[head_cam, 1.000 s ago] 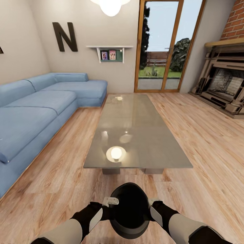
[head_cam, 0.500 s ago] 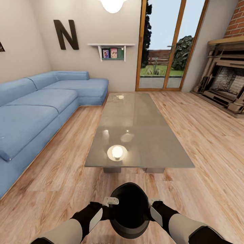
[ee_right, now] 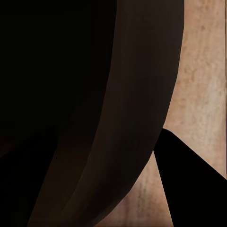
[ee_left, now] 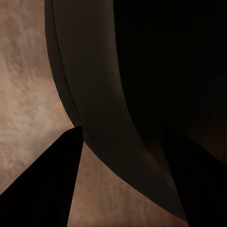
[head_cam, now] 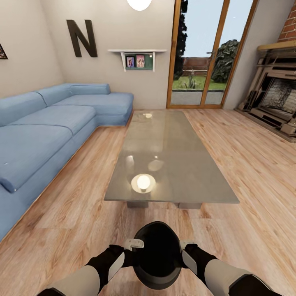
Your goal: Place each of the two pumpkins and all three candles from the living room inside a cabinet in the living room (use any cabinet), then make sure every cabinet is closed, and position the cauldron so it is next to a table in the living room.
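Compared with a second ago, the whole head view has shifted: the room sits a little higher, while the cauldron and both arms keep the same place at the near edge. From the head, the black pot hangs above the wood floor, mouth facing the camera, just short of the near end of the glass tabletop. The left pincer grips its rim on the left, and the right pincer grips it on the right. A blue sofa runs along the left, a black letter N hangs on the far wall, glass doors stand far ahead, and a fireplace is at the far right.

At the left wrist, the dark curved pot wall passes between two black fingers, one on each side of it, floor behind.

At the right wrist, the wall likewise runs between dark fingers, over floor planks.
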Tool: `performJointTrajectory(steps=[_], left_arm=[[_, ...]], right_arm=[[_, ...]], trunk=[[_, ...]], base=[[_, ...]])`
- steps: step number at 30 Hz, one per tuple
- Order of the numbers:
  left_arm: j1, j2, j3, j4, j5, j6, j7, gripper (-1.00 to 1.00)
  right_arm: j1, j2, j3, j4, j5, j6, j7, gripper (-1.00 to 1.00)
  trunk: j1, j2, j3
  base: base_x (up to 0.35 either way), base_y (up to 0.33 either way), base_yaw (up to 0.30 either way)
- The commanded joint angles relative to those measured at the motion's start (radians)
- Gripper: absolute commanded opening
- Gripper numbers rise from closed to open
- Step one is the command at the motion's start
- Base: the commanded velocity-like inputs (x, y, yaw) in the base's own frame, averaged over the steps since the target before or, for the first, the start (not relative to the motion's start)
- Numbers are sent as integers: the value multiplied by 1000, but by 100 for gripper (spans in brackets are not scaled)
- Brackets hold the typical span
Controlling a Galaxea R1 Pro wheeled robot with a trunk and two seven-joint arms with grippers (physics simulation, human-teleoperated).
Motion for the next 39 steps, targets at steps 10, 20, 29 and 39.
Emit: performJointTrajectory(steps=[10,20,29,39], left_arm=[[-1,0,8,36,-22,2,3,-100],[-1,0,8,36,-22,2,3,-100],[-1,0,8,36,-22,2,3,-100],[-1,0,8,36,-22,2,3,-100]], right_arm=[[-1,0,-7,-10,-11,1,-5,-100],[-1,0,-7,-10,-11,1,-5,-100],[-1,0,-7,-10,-11,1,-5,-100],[-1,0,-7,-10,-11,1,-5,-100]], trunk=[[0,0,-1],[0,0,-15],[0,0,-22],[0,0,-22]], base=[[0,0,-41],[0,0,0],[0,0,0],[0,0,0]])
